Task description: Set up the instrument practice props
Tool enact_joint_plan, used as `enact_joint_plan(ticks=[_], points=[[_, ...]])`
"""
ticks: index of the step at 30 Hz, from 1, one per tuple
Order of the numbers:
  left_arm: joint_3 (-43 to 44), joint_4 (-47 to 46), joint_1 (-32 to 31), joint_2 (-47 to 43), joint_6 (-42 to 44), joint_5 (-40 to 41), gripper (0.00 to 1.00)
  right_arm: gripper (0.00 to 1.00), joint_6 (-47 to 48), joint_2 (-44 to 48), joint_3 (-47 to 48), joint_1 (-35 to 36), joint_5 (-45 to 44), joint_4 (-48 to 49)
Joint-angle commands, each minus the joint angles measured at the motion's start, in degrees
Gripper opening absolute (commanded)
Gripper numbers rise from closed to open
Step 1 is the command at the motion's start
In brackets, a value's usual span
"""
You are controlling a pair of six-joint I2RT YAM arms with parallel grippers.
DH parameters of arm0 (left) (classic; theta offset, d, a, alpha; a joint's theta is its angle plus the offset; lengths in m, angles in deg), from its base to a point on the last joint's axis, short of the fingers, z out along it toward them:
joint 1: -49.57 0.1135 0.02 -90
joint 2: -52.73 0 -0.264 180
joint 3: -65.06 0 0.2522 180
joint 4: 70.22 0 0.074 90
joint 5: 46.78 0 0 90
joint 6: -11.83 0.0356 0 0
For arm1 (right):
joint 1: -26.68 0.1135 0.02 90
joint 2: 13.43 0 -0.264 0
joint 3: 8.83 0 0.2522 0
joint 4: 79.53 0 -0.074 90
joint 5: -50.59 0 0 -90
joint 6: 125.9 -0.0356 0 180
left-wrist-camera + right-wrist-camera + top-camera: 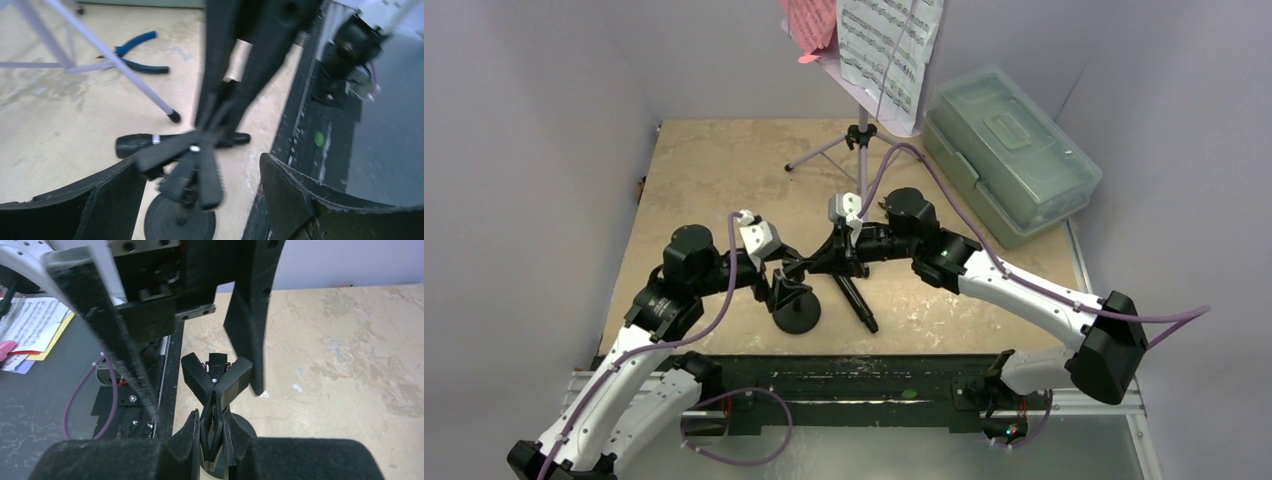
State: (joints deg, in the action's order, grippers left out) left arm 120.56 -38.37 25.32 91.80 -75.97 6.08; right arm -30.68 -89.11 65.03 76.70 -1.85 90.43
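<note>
The short black mic stand [796,316] stands on its round base near the table's front. My right gripper [812,264] is shut on the stand's spring clip [216,377]; its pads [186,437] squeeze the clip's handles in the right wrist view. My left gripper [199,161] is open, its fingers [300,195] wide apart on either side of the clip. The black microphone [858,303] lies on the table just right of the stand and shows behind the clip in the left wrist view [134,145]. The lavender music stand [861,150] at the back holds white sheets [889,50] and pink sheets [809,22].
A clear lidded box [1009,150] sits at the back right. Blue-handled pliers [135,52] lie near the music stand's legs [115,60]. More printed sheets [30,325] lie off the table's edge. The black base rail [864,385] runs along the front.
</note>
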Motion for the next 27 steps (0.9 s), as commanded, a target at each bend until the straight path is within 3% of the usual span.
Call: enact_joint_plan(ticks=[1,6,16,27], points=[[3.79,6.9,-2.55,-1.64,7.41,-8.62,0.81,0.0,2.22,-0.64,1.44,-0.71,4.54,-0.78],[4.76,9.64,-2.56,-2.79,15.02,-7.41,0.84,0.0,3.97,-1.38,1.82,-0.8,6.06,-3.03],[4.65,3.63,-2.56,2.22,15.61,-7.36,0.82,0.0,5.71,-1.58,2.31,-0.8,6.88,-4.52],[5.6,4.58,-2.56,3.87,18.13,-8.03,0.62,0.0,6.82,-1.75,2.83,-0.8,8.2,-6.22]])
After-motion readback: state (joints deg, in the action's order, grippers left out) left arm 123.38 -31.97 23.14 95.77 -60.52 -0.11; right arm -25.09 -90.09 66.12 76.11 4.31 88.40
